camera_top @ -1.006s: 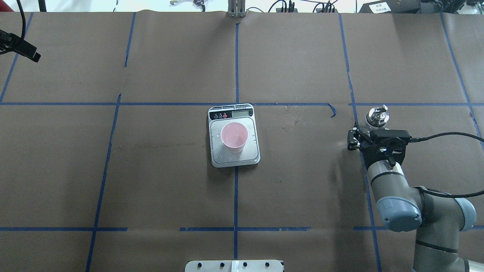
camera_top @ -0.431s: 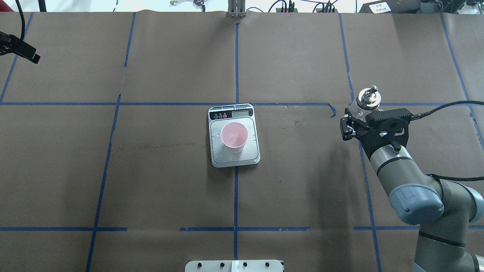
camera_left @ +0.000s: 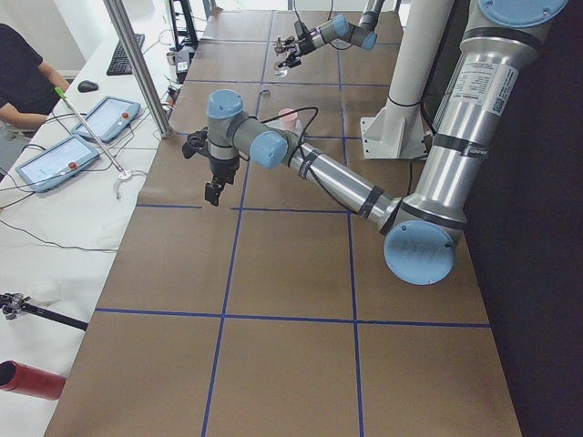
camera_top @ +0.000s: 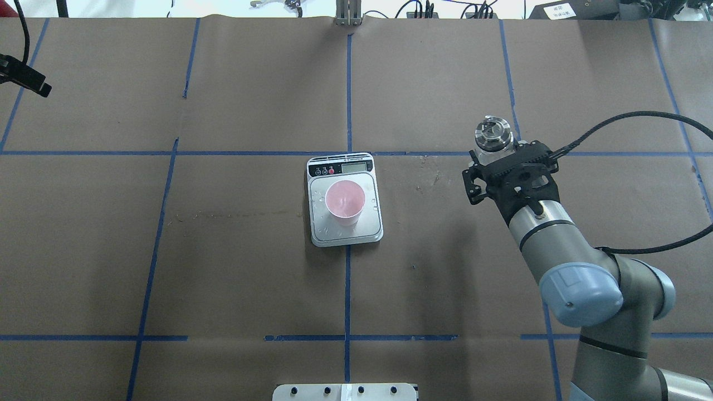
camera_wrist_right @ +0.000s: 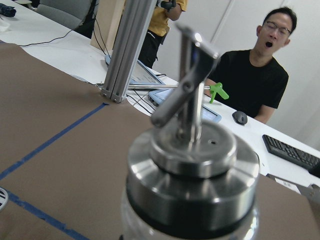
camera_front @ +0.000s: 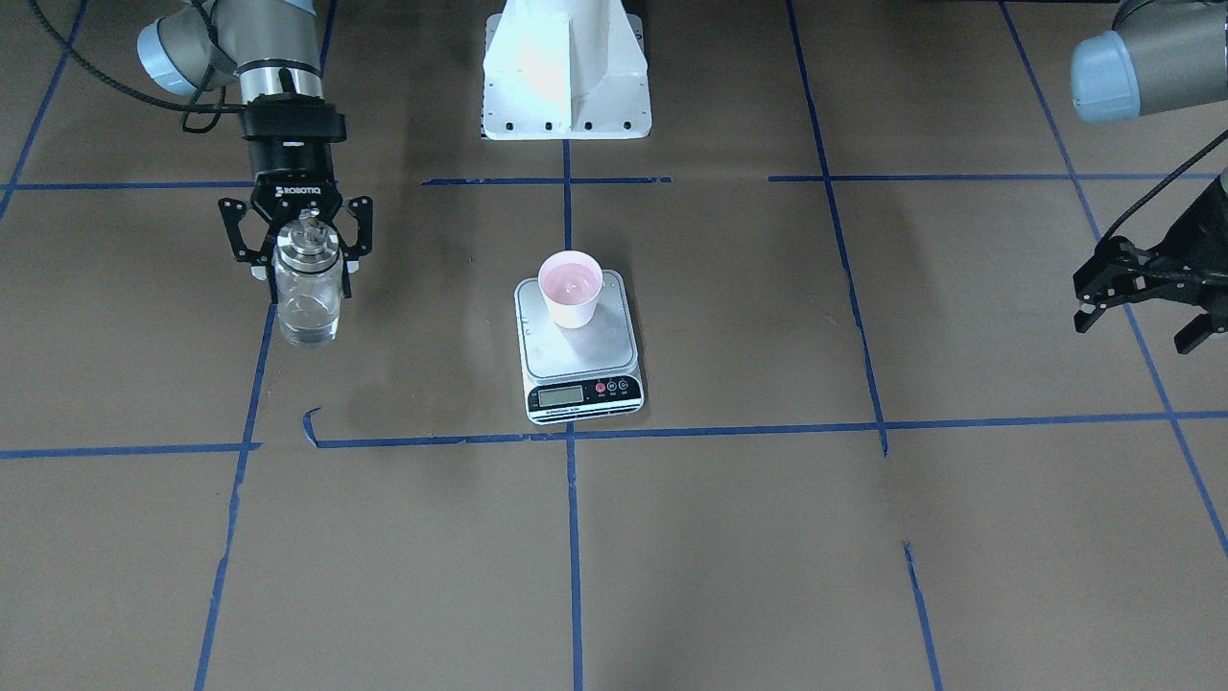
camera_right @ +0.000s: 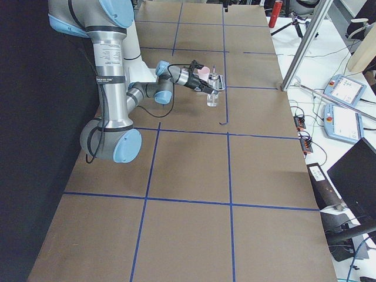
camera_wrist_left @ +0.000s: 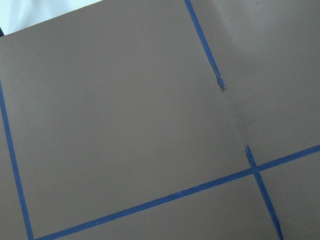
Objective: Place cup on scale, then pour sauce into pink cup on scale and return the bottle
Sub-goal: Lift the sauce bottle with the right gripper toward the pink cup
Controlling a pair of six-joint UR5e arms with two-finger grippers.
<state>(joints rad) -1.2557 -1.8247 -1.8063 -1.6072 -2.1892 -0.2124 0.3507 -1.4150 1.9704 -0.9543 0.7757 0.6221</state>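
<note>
The pale pink cup (camera_front: 570,288) stands upright on the silver plate of the scale (camera_front: 576,363) at mid-table; both also show in the overhead view, cup (camera_top: 345,201) and scale (camera_top: 356,234). My right gripper (camera_front: 303,267) is shut on the clear glass bottle (camera_front: 307,302) and holds it upright above the table, to the scale's right in the overhead view (camera_top: 493,135). The bottle's metal spout fills the right wrist view (camera_wrist_right: 192,160). No sauce is visible in the bottle. My left gripper (camera_front: 1136,331) is open and empty, far out at the table's left side.
Brown paper with blue tape lines (camera_top: 348,100) covers the table. The robot's white base (camera_front: 566,72) stands at the near edge. An aluminium post (camera_top: 348,14) stands at the far edge. Operators, tablets and a keyboard are beyond the far edge (camera_wrist_right: 252,80).
My right arm has carried the bottle left toward the scale and farther from the robot. The left gripper has drifted slightly left. The cup and scale have not moved.
</note>
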